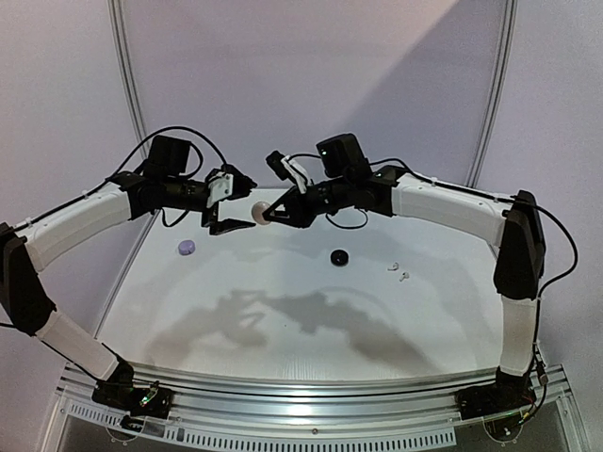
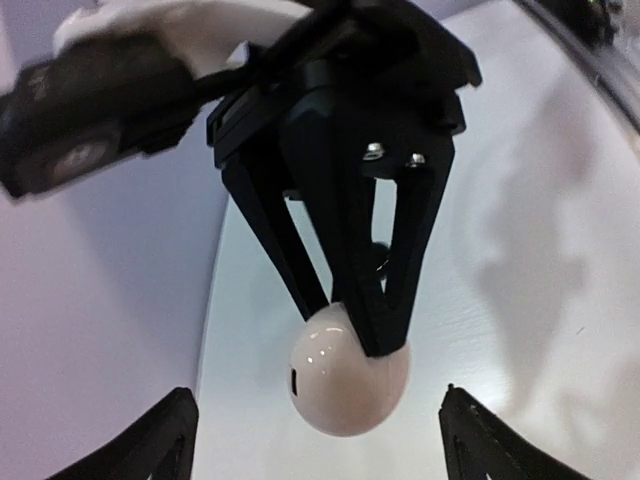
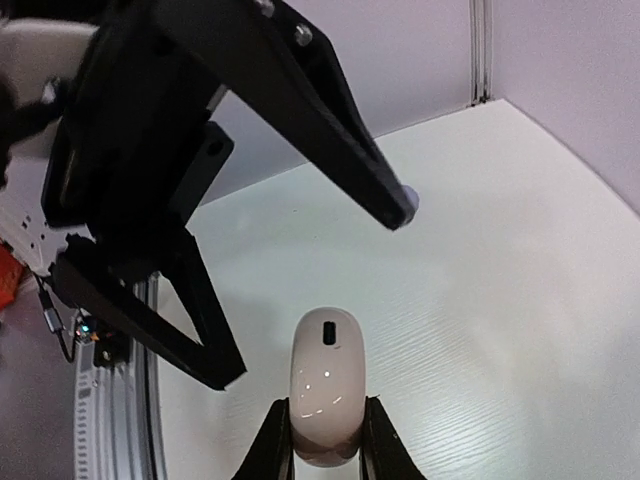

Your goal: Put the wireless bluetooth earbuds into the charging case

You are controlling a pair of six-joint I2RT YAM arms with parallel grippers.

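**Three cases, two earbuds, two arms**

We count three round cases: a cream-white case [image 1: 257,213] raised above the table [image 1: 283,330] near its far edge, a lavender case [image 1: 187,248] toward the left edge, and a black case [image 1: 339,256] near the middle. We count two tiny white earbuds toward the right edge, the first earbud [image 1: 393,266] just beside the second earbud [image 1: 403,277]. We count two arms, the left arm [image 1: 85,221] and the right arm [image 1: 443,202].

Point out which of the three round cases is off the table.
The white case, pinched in the right gripper above the table; the lavender case and the black case lie on it.
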